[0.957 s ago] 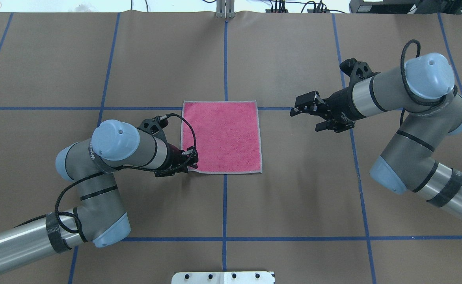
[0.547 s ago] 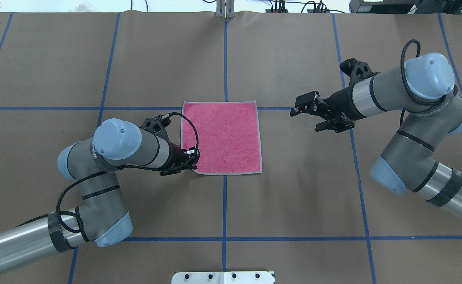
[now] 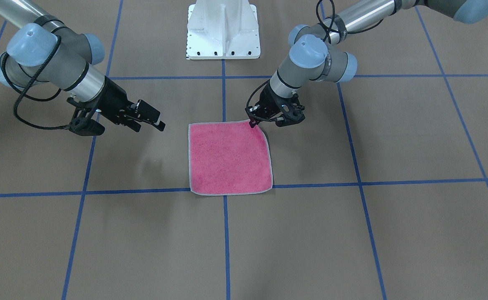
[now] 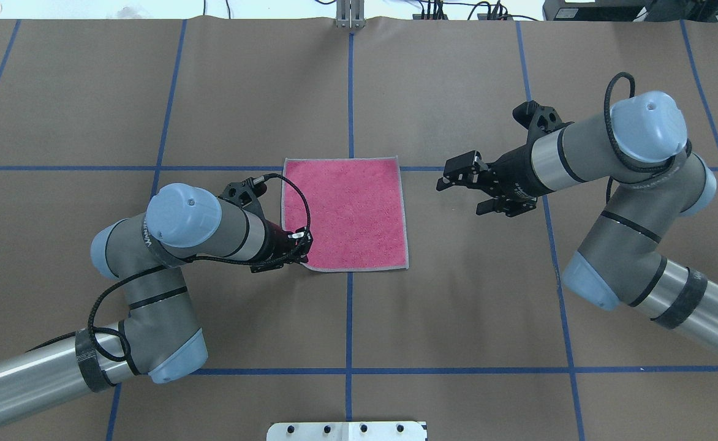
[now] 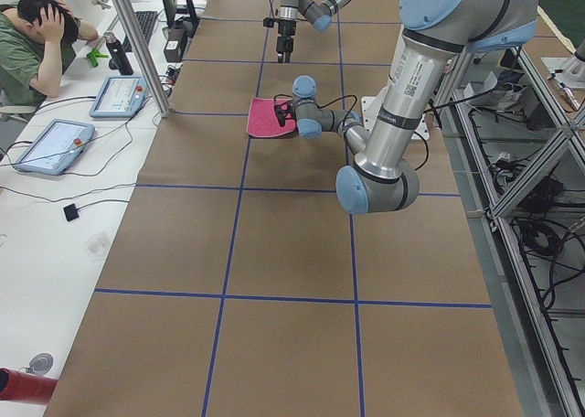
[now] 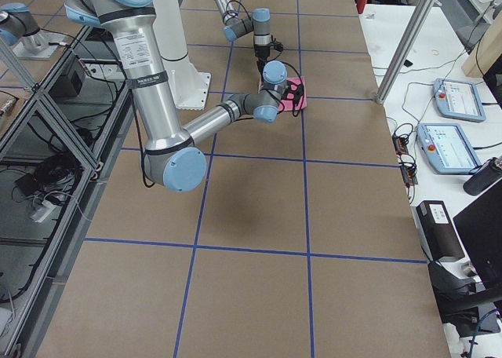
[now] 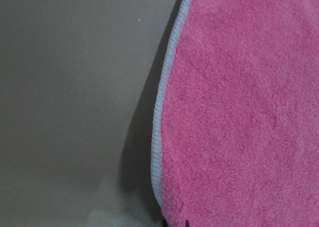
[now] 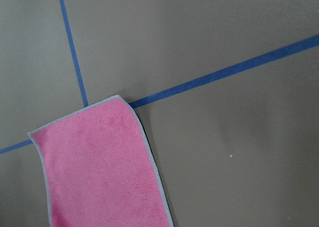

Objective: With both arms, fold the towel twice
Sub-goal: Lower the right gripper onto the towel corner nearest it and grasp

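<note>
The pink towel (image 4: pixel 343 214) lies flat at the middle of the brown table, pale grey border all round; it also shows as the towel (image 3: pixel 227 158). My left gripper (image 4: pixel 301 251) is shut on the towel's near-left corner and holds it slightly off the table. In the front-facing view that left gripper (image 3: pixel 255 121) pinches the corner, with a shadow under the raised edge. The left wrist view shows the towel (image 7: pixel 239 112) with its border lifted. My right gripper (image 4: pixel 460 196) hovers open to the right of the towel, apart from it, near its far-right corner (image 8: pixel 119 100).
The white pedestal base (image 3: pixel 223 29) stands at the robot's side of the table. Blue tape lines (image 4: pixel 350 318) grid the brown surface. A metal post (image 4: pixel 350 15) sits at the far edge. A person (image 5: pixel 32 42) sits at a side desk with tablets (image 5: pixel 50 147).
My right arm has moved left, bringing its open gripper closer to the towel's right edge. The left gripper has closed on the corner.
</note>
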You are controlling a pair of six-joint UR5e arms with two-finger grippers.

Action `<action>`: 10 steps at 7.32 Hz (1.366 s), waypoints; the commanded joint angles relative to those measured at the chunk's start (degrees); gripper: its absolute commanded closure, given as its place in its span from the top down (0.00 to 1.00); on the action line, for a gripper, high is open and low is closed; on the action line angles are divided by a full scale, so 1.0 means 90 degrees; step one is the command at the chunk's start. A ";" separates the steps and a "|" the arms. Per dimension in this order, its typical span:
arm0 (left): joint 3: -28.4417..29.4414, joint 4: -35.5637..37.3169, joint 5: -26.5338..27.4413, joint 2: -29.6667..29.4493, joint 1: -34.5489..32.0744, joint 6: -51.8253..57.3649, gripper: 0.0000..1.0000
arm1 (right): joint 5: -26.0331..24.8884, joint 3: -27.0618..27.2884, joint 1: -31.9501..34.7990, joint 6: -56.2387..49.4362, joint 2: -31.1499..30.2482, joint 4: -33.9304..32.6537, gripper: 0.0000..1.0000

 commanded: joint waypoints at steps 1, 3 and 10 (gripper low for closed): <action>-0.0005 -0.0003 0.0000 0.0006 0.0000 0.0000 0.00 | -0.0045 -0.0053 -0.0293 0.0433 0.0284 -0.0075 0.99; -0.0005 -0.0003 0.0000 0.0006 -0.0010 0.0000 0.00 | -0.0520 -0.0403 -0.0653 0.0601 0.0625 -0.0095 0.99; -0.0005 -0.0003 0.0000 0.0006 -0.0010 0.0000 0.00 | -0.0777 -0.0922 -0.1143 0.0494 0.0724 -0.0115 0.98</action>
